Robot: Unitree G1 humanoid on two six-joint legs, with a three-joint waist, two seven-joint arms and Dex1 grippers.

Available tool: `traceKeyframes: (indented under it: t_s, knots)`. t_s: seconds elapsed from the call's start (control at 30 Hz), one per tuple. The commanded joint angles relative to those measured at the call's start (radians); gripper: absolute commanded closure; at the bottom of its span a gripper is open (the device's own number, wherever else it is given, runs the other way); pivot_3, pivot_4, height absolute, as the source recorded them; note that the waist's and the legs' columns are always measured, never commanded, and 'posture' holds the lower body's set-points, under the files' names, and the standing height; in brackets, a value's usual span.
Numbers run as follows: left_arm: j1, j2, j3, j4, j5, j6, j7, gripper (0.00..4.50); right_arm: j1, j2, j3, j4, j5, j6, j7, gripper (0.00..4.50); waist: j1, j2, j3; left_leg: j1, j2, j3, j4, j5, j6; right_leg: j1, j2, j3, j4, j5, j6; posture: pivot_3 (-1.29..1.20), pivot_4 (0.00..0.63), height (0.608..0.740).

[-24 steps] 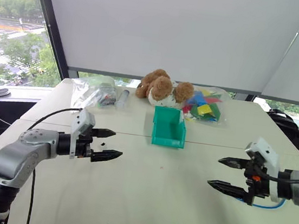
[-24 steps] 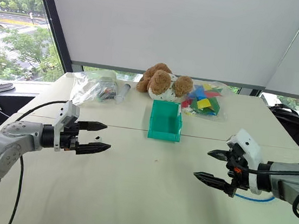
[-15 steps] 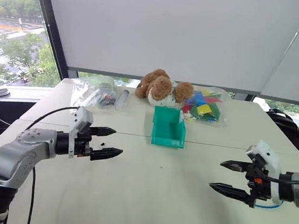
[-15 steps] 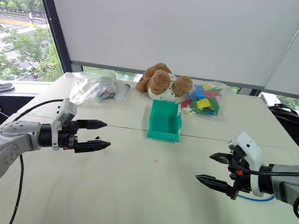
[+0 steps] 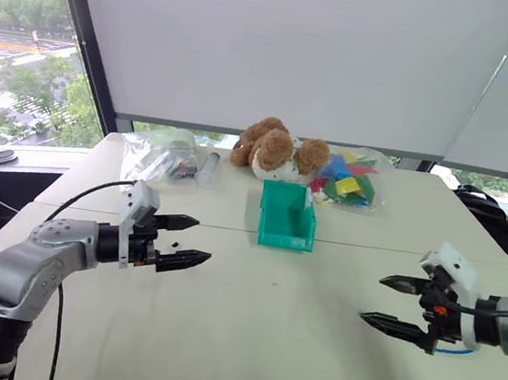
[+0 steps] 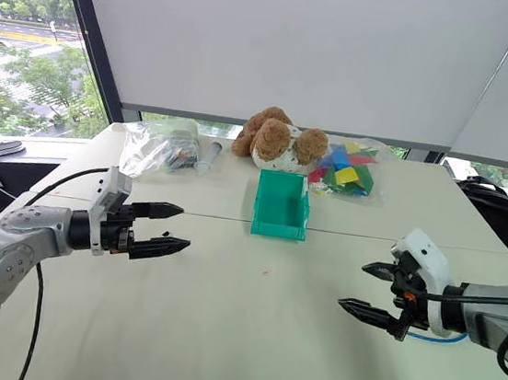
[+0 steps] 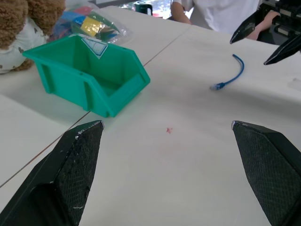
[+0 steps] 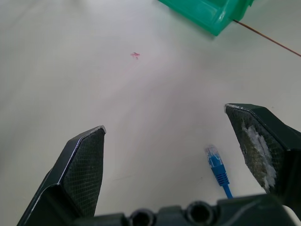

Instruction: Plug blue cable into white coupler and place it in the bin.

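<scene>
- The right gripper (image 6: 371,291) has drifted a little to the right and slightly nearer over the last moment, while its fingers (image 8: 82,169) stay spread wide with nothing between them.
- That drift has uncovered less of the blue cable (image 7: 230,76) in the head views, where a short blue curve shows just beneath the right wrist (image 6: 431,337).
- The right wrist view shows the cable's plug end (image 8: 214,162) lying flat on the bench (image 5: 272,341), just ahead of the spread fingers and between their lines, not touched.
- The left gripper (image 5: 187,242) has barely moved; it hovers over the left part of the bench, its fingers (image 7: 70,174) also wide apart and empty.
- The bin (image 5: 286,214) stands at the far middle of the bench with its low lip toward the robot and nothing inside.
- Behind it sit a teddy bear (image 5: 273,148), a bag of coloured pieces (image 5: 350,181) to the right and a clear bag (image 5: 161,155) to the left.
- I can find the white coupler in the head views, on the bench by the left gripper's fingers, so plugging has a visible partner.
- My reading: the task is at its very start, with the right arm lining up over the cable rather than gripping it. The cable lies well apart from the bin, on the near right.
- A person's white sleeve (image 7: 221,12) shows beyond the far edge in the left wrist view.
</scene>
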Motion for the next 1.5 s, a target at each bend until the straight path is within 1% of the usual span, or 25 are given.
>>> traceKeyframes:
  t_s: [0.03, 0.13, 0.27, 0.4, 0.5, 0.67, 0.8, 0.87, 0.93, 1.0, 1.03, 1.1, 1.13, 1.17, 1.23, 1.3, 1.4, 1.5]
  knots:
    - [-0.032, -0.002, -0.004, -0.001, 0.007, -0.012, -0.006, 0.0, 0.027, 0.012, -0.004, 0.032, -0.054, -0.067, -0.003, 0.07, 0.001, 0.0, 0.0, 0.0, 0.0, 0.0, 0.0, 0.0, 0.0, 0.0, 0.0, 0.0, 0.0, 0.0, 0.0, 0.0, 0.15, 0.74]
    - [-0.047, -0.005, -0.015, 0.007, 0.016, -0.014, -0.009, 0.0, 0.079, 0.012, 0.012, 0.124, -0.121, -0.154, 0.029, 0.07, -0.001, 0.0, 0.0, 0.0, 0.0, 0.0, 0.0, 0.0, 0.001, 0.0, 0.001, 0.0, -0.001, 0.0, 0.0, 0.0, 0.15, 0.74]
    - [-0.063, 0.0, -0.01, 0.017, 0.014, -0.007, -0.018, 0.0, 0.085, 0.015, 0.035, 0.217, -0.158, -0.233, 0.067, 0.07, -0.001, 0.0, 0.0, 0.0, -0.001, 0.001, 0.0, 0.0, 0.001, 0.001, 0.001, -0.001, -0.001, 0.0, 0.0, 0.0, 0.15, 0.74]
    - [-0.046, -0.017, -0.043, 0.004, 0.031, -0.018, -0.021, 0.0, 0.069, 0.046, 0.108, 0.444, -0.25, -0.427, 0.126, 0.07, -0.002, 0.0, 0.0, 0.001, 0.0, 0.001, 0.0, 0.0, 0.001, 0.001, 0.002, -0.001, -0.002, 0.0, 0.0, 0.0, 0.15, 0.74]
    - [-0.051, -0.028, -0.052, -0.001, 0.03, -0.015, -0.016, 0.0, 0.053, 0.078, 0.14, 0.57, -0.282, -0.513, 0.157, 0.07, -0.001, 0.0, 0.0, 0.001, 0.0, 0.001, 0.0, 0.0, 0.001, 0.002, 0.002, -0.001, -0.002, 0.0, 0.0, 0.0, 0.15, 0.74]
    - [-0.074, -0.036, -0.056, 0.013, 0.039, -0.022, -0.022, 0.0, 0.025, 0.108, 0.174, 0.711, -0.324, -0.604, 0.178, 0.07, -0.002, 0.0, 0.0, 0.002, -0.001, 0.001, 0.0, 0.0, 0.001, 0.003, 0.002, -0.001, -0.002, 0.002, 0.003, 0.0, 0.15, 0.74]
    - [-0.084, -0.031, -0.052, 0.024, 0.046, -0.025, -0.031, 0.0, 0.018, 0.117, 0.195, 0.764, -0.349, -0.644, 0.181, 0.07, -0.003, 0.0, 0.0, 0.003, 0.0, 0.001, 0.0, 0.0, 0.001, 0.004, 0.003, -0.001, -0.002, 0.001, 0.003, 0.0, 0.15, 0.74]
    - [-0.081, -0.03, -0.049, 0.024, 0.049, -0.027, -0.031, 0.0, 0.017, 0.118, 0.203, 0.783, -0.35, -0.651, 0.196, 0.59, -0.003, 0.0, 0.0, 0.003, 0.0, 0.001, 0.0, 0.0, 0.001, 0.004, 0.003, -0.001, -0.002, 0.002, 0.003, 0.0, 0.15, 0.74]
    - [-0.077, -0.03, -0.048, 0.018, 0.048, -0.026, -0.03, 0.0, 0.014, 0.119, 0.208, 0.789, -0.347, -0.645, 0.209, 1.35, -0.003, -0.001, 0.0, 0.004, 0.0, 0.001, 0.0, 0.0, 0.001, 0.005, 0.003, 0.0, -0.002, 0.001, 0.003, 0.0, 0.15, 0.74]
    - [-0.073, -0.029, -0.046, 0.015, 0.046, -0.025, -0.029, 0.0, 0.004, 0.12, 0.213, 0.792, -0.342, -0.63, 0.222, 2.31, -0.002, -0.001, 0.0, 0.004, 0.0, 0.001, 0.0, 0.0, 0.001, 0.005, 0.003, 0.0, -0.002, 0.001, 0.002, 0.0, 0.15, 0.74]
    - [-0.072, -0.028, -0.046, 0.014, 0.046, -0.024, -0.029, 0.0, -0.003, 0.122, 0.216, 0.795, -0.34, -0.624, 0.227, 2.93, -0.002, -0.001, 0.0, 0.004, 0.0, 0.001, 0.0, 0.0, 0.001, 0.005, 0.003, 0.0, -0.002, 0.001, 0.002, 0.0, 0.15, 0.74]
    - [-0.071, -0.027, -0.044, 0.014, 0.044, -0.022, -0.029, 0.0, -0.02, 0.123, 0.223, 0.794, -0.341, -0.614, 0.234, 3.95, -0.003, -0.001, 0.0, 0.004, 0.0, 0.001, 0.0, 0.0, 0.001, 0.006, 0.003, 0.0, -0.002, 0.001, 0.002, 0.0, 0.15, 0.74]
    - [-0.072, -0.026, -0.044, 0.013, 0.042, -0.02, -0.029, 0.0, -0.028, 0.122, 0.228, 0.787, -0.339, -0.608, 0.24, 4.35, -0.003, -0.001, 0.0, 0.004, 0.0, 0.001, 0.0, 0.0, 0.001, 0.005, 0.003, 0.0, -0.002, 0.001, 0.002, 0.0, 0.15, 0.74]
    - [-0.073, -0.026, -0.043, 0.013, 0.041, -0.018, -0.03, 0.0, -0.035, 0.121, 0.23, 0.769, -0.332, -0.593, 0.245, 4.44, -0.003, -0.001, 0.0, 0.004, 0.0, 0.001, 0.0, 0.0, 0.001, 0.005, 0.003, 0.0, -0.002, 0.001, 0.002, 0.0, 0.15, 0.74]
    - [-0.075, -0.024, -0.042, 0.013, 0.035, -0.011, -0.033, 0.0, -0.062, 0.125, 0.224, 0.685, -0.279, -0.509, 0.254, 4.44, -0.004, -0.001, 0.0, 0.004, 0.0, 0.001, 0.0, 0.0, 0.001, 0.005, 0.003, 0.0, -0.002, 0.001, 0.002, 0.0, 0.15, 0.74]
    - [-0.081, -0.02, -0.046, 0.016, 0.034, -0.008, -0.041, 0.0, -0.107, 0.121, 0.24, 0.562, -0.244, -0.436, 0.262, 4.44, -0.008, 0.0, 0.0, 0.004, 0.0, 0.001, 0.0, 0.0, 0.001, 0.005, 0.003, 0.0, -0.002, 0.001, 0.002, 0.0, 0.15, 0.74]
    - [-0.096, -0.026, -0.066, 0.026, 0.039, -0.009, -0.057, 0.0, -0.221, 0.138, 0.323, 0.4, -0.246, -0.373, 0.262, 4.44, -0.016, 0.002, 0.002, 0.003, 0.0, 0.001, 0.0, 0.0, 0.001, 0.002, 0.002, 0.0, 0.001, 0.002, 0.003, 0.0, 0.15, 0.74]
    - [-0.118, -0.032, -0.09, 0.047, 0.048, -0.014, -0.077, 0.0, -0.333, 0.188, 0.434, 0.323, -0.28, -0.347, 0.261, 4.44, -0.016, 0.002, 0.002, 0.003, 0.0, 0.0, 0.0, 0.0, 0.001, 0.002, 0.003, 0.0, 0.002, 0.002, 0.004, 0.0, 0.15, 0.74]
